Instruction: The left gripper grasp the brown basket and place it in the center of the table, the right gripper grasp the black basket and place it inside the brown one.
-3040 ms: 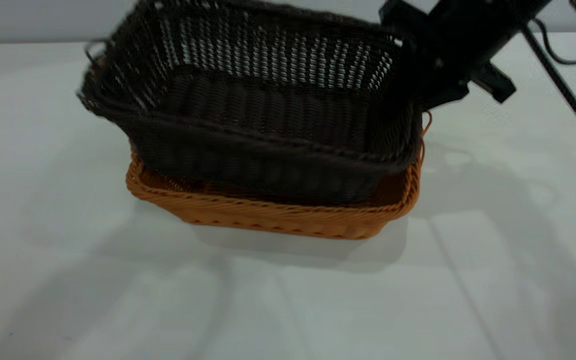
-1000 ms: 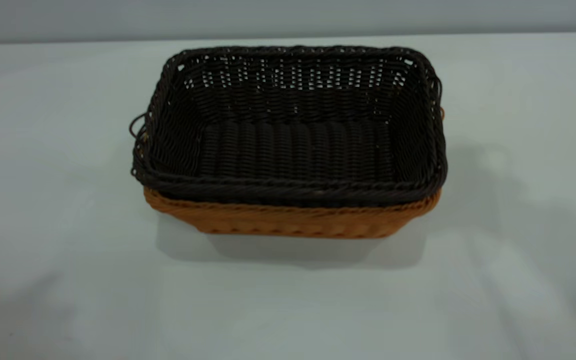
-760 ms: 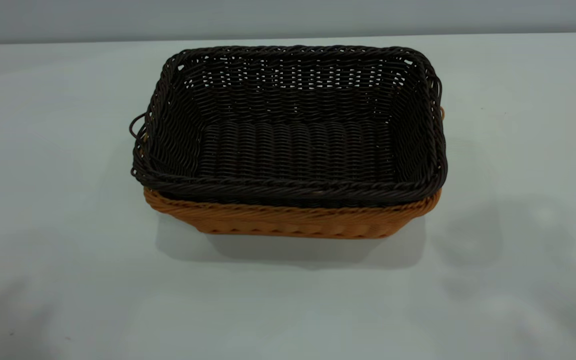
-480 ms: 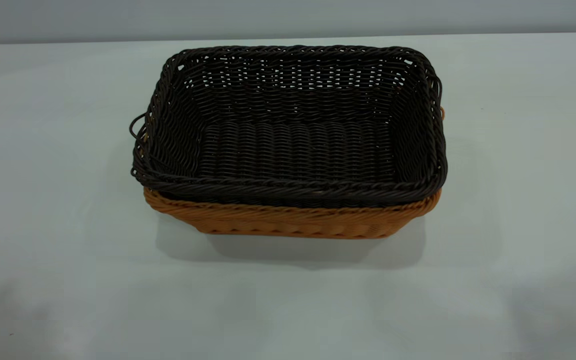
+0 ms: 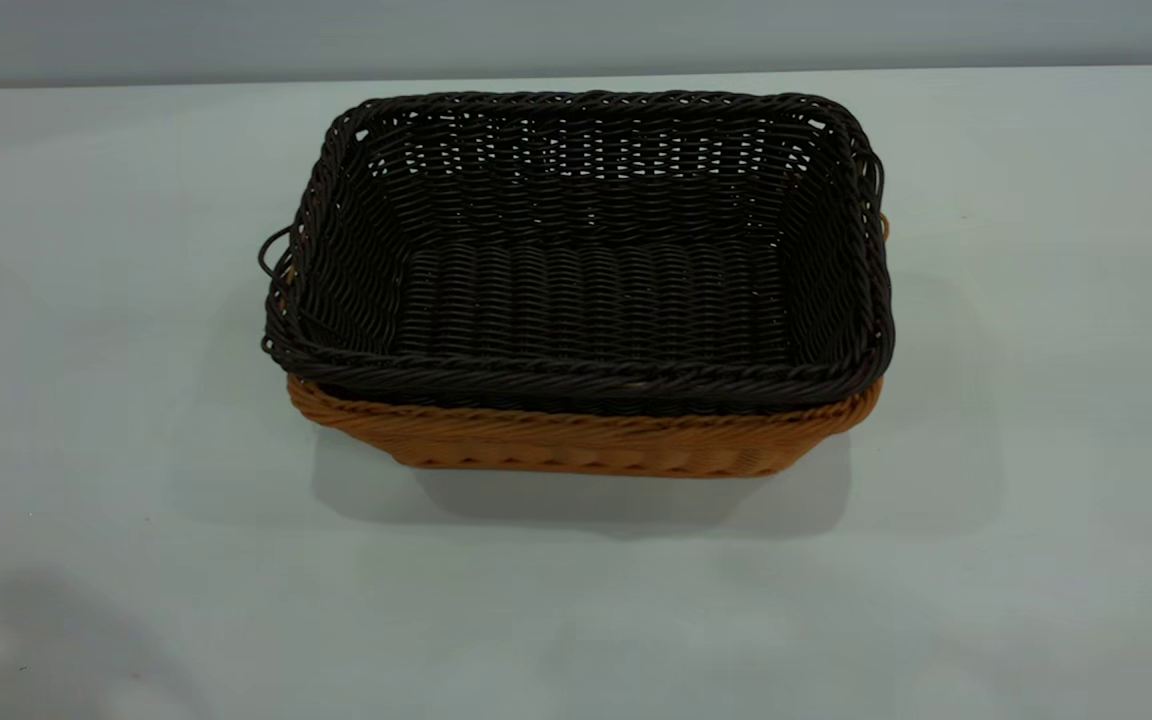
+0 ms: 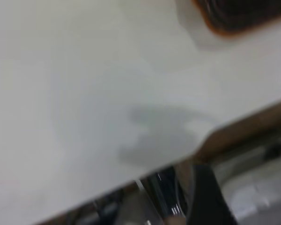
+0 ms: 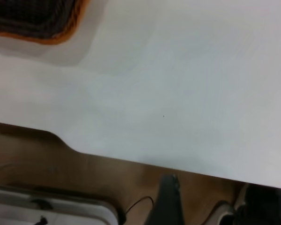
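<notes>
Neither near the baskets nor anywhere in the exterior view are my two grippers, and my wrist cameras show no fingers either, so I cannot tell whether they are apart or together. From my left wrist I see smooth pale table (image 6: 84,84) running to its edge, with a corner of orange rim at the frame's border; from my right wrist, the same plain surface and another corner of orange weave with dark weave inside it. Out on the table (image 5: 86,300), near its middle, stand two rectangular wicker baskets, one nested in the other. The black basket (image 5: 586,300) sits inside the brown basket (image 5: 586,445), its braided rim riding a little above the orange one. Both are tightly woven with rounded corners; the dark one's far wall has an open lattice band under the rim. One thin loop handle shows at the dark basket's left end.
</notes>
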Robot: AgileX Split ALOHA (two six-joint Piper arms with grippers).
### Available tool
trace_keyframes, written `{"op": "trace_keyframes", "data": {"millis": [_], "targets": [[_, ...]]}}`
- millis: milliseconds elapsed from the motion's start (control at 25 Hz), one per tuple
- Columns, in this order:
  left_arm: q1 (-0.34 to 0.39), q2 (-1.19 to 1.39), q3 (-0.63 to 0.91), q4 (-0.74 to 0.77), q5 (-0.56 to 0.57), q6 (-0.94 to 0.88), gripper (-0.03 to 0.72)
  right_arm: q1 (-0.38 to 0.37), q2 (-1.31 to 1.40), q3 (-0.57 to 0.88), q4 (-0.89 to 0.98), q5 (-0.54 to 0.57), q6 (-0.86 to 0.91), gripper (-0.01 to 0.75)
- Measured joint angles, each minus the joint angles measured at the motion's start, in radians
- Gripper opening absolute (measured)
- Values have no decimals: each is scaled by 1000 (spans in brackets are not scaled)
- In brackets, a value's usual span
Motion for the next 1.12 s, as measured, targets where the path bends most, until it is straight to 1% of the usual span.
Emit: {"op": "trace_keyframes", "data": {"millis": [160,200,320,520,640,720,1120], "targets": [[0,-1,94,-77,0,-3,383,0,-145,151,3,-81,0,563],[0,-6,120,-94,0,-3,383,0,-169,165,5,-81,0,562],[0,-36,194,-116,0,-3,383,0,-221,169,3,-95,3,556],[0,-145,333,-87,-13,-3,383,0,-228,170,22,-98,12,552],[0,-239,409,-57,-66,-5,383,0,-228,170,82,-98,13,552],[0,-309,449,-45,-97,-5,383,0,-228,170,84,-98,13,552],[0,-624,477,-32,-83,-4,383,0,-228,170,50,-98,13,550]]}}
